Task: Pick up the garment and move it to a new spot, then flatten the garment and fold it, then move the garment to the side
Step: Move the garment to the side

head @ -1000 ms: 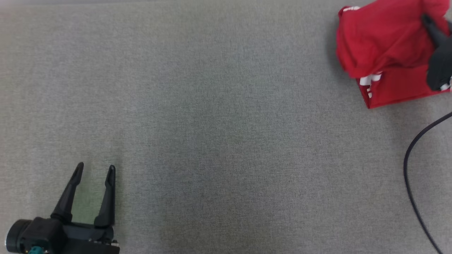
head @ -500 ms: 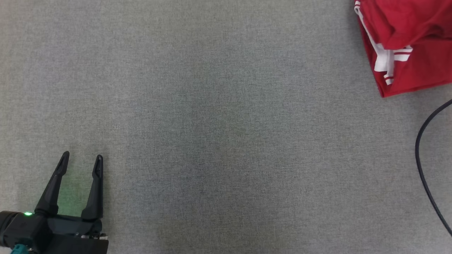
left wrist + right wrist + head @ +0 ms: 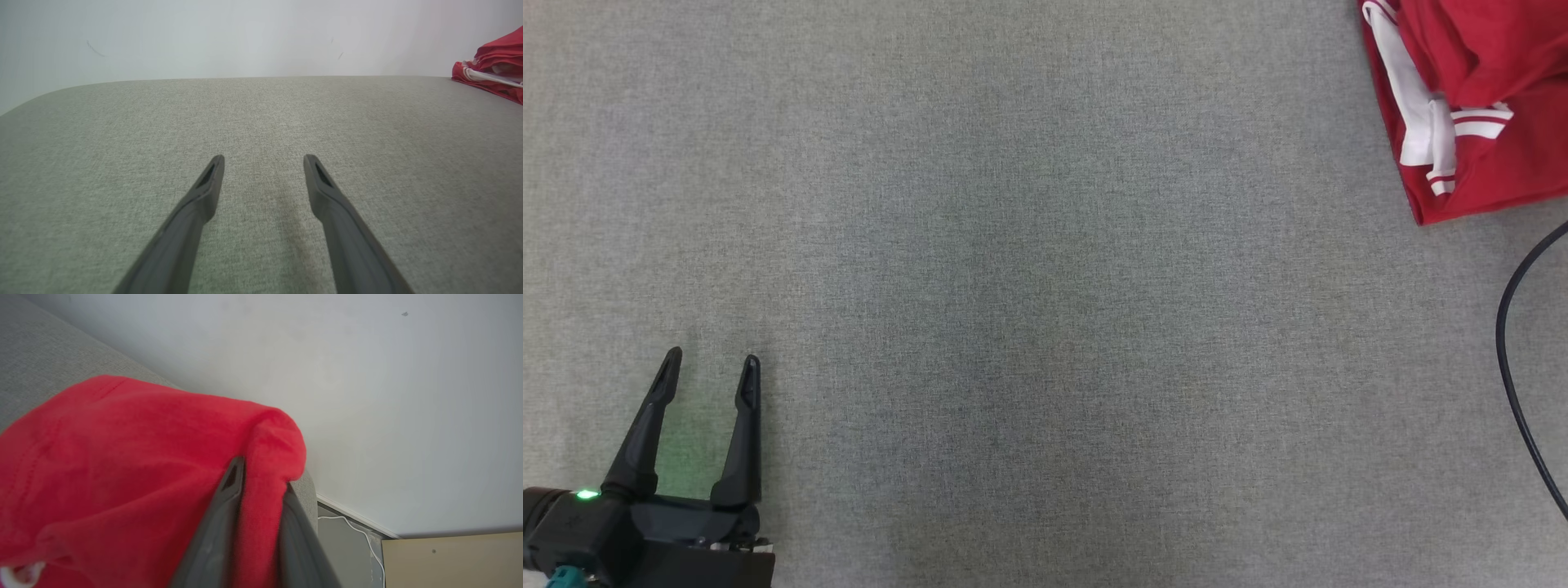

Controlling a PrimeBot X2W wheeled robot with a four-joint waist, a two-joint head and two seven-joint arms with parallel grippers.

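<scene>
The garment (image 3: 1494,163) is red with white striped trim and lies bunched at the table's far right corner, running off the head view's right edge. In the left wrist view the garment (image 3: 494,67) sits far off to the right. My right gripper (image 3: 261,473) is opening on a fold of the garment (image 3: 122,465), with red cloth still between its two dark fingers and draped over them. My left gripper (image 3: 709,367) rests open at the lower left, far from the cloth, and in its own view the left gripper (image 3: 263,161) has only table between its fingers.
The grey fabric table (image 3: 1045,286) spreads wide between the left gripper and the garment. A black cable (image 3: 1511,367) curves down the right side. Past the table's corner in the right wrist view are a pale wall, a white cord (image 3: 355,531) and a beige panel (image 3: 449,559).
The head camera has shifted. The right gripper, seen on the garment a second ago, has left the head view to the right. The cloth has been pulled rightward, baring more white trim.
</scene>
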